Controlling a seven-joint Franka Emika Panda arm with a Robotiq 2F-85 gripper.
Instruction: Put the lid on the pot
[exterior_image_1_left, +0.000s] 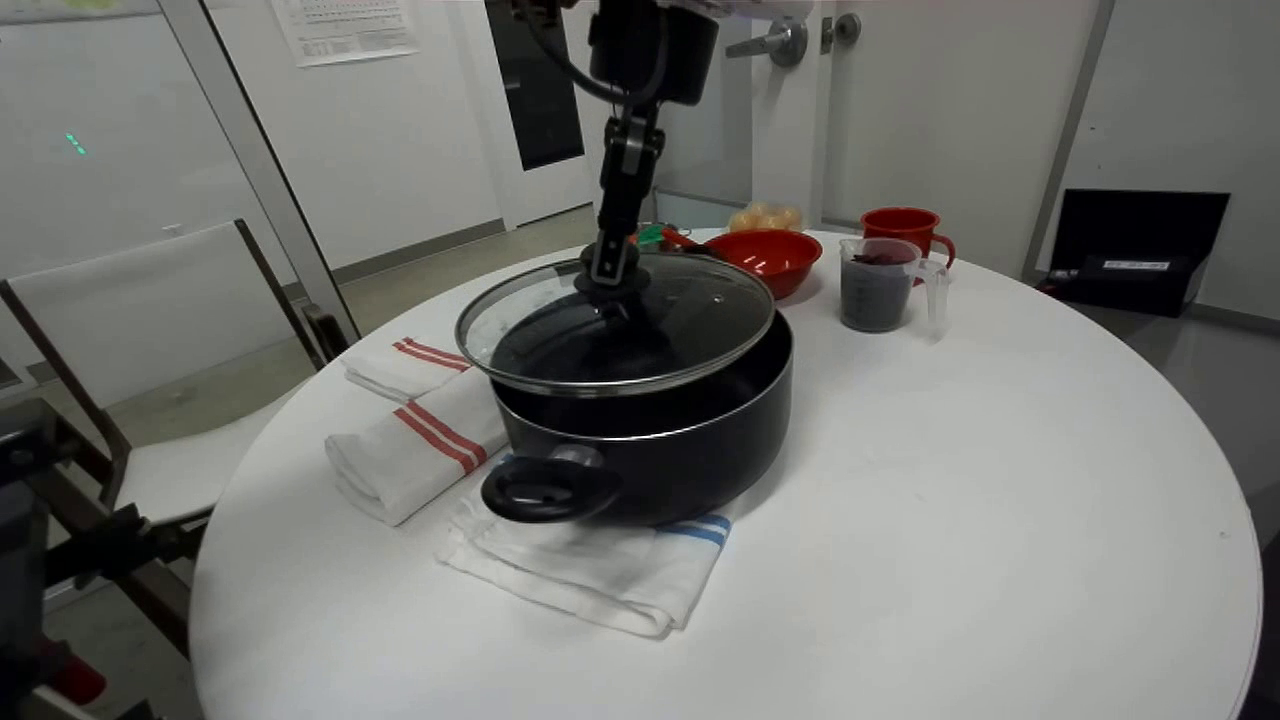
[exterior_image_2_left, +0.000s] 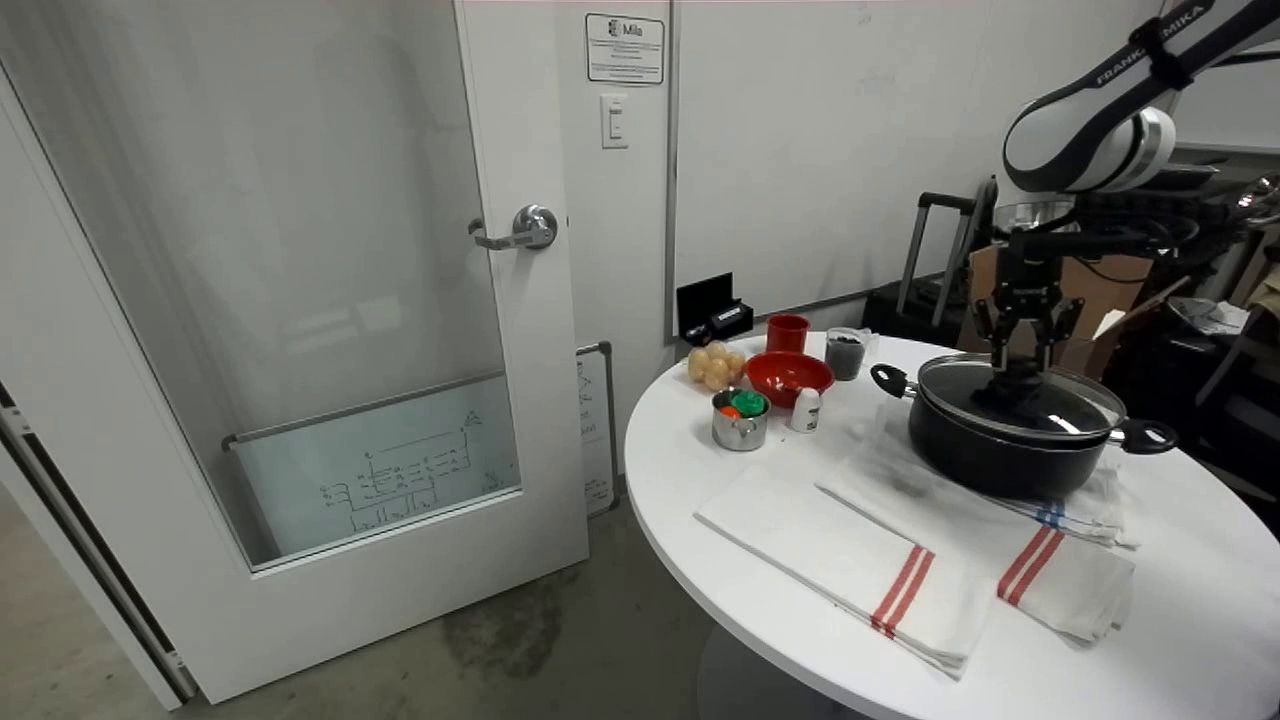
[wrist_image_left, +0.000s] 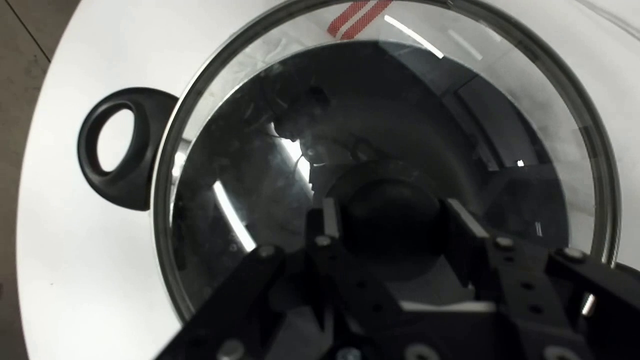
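In an exterior view the lid (exterior_image_1_left: 600, 345) hangs over the pot (exterior_image_1_left: 670, 460), set off to the left of it, and the pot's dark inside shows under the lid's near rim. The jaws meet the lid at its middle; they are seen edge-on, so the space between them does not show. Whether the lid's far side touches the pot cannot be told. A loop handle (exterior_image_1_left: 590, 488) of the pot points toward the camera. The pot stands on the white worktop (exterior_image_1_left: 1000, 480), partly over a blue-striped cloth (exterior_image_1_left: 610, 580). The lid hides part of a red bowl (exterior_image_1_left: 780, 262).

In an exterior view the jaws stand narrow, one on either side of the black knob (exterior_image_2_left: 1018, 381), holding the lid by it. The lid's rim runs close along the pot's; touching or just apart, this angle does not settle. The arm (exterior_image_2_left: 1070, 145) is cut off at the right edge.

In the wrist view the knob sits between the jaws, black against black, its outline hard to pick out. The jaws cover the lid's lower part. Through the glass, at the top, a red-striped cloth (wrist_image_left: 357, 20) shows beyond the pot's rim. The handle at the right edge is mostly cut off.
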